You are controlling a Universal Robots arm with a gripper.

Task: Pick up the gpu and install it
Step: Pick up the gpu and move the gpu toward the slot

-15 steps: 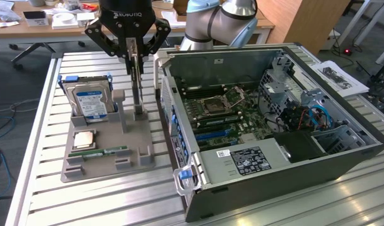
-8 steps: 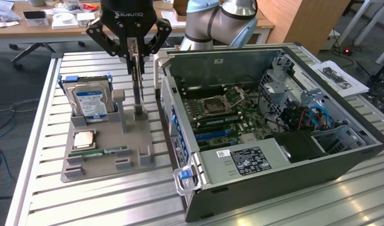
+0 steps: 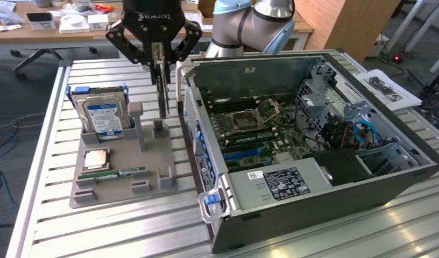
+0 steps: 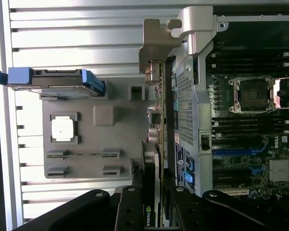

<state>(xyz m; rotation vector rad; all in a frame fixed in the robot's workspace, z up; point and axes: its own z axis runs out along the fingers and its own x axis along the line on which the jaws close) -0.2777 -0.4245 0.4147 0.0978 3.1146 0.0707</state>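
I had the gripper [image 3: 160,58] [image 4: 152,195] closed on the gpu [image 3: 163,94] [image 4: 157,101], its black fingers [image 4: 130,209] pinching the card from both flat sides near its upper end. The card hung upright and edge-on, with the silver bracket [image 4: 156,45] on the end away from the fingers. Its lower end was well above the grey holder [image 3: 126,189] [image 4: 97,140], clear of its slot posts. The card was close beside the open computer case [image 3: 334,215], right along the case wall that faces the holder, and not inside it. In the case the motherboard [image 3: 257,134] [image 4: 250,125] lay exposed with its expansion slots bare. On the holder, a hard drive [image 3: 105,115] [image 4: 53,79] with a blue label stood on edge at the far corner on the exterior view's left. A square processor chip [image 3: 96,158] [image 4: 63,129] lay flat near the holder's left edge. A narrow green RAM stick [image 3: 122,173] lay toward the near edge. Holder and case both rested on the slatted metal bench [image 3: 97,231] [image 4: 86,38].
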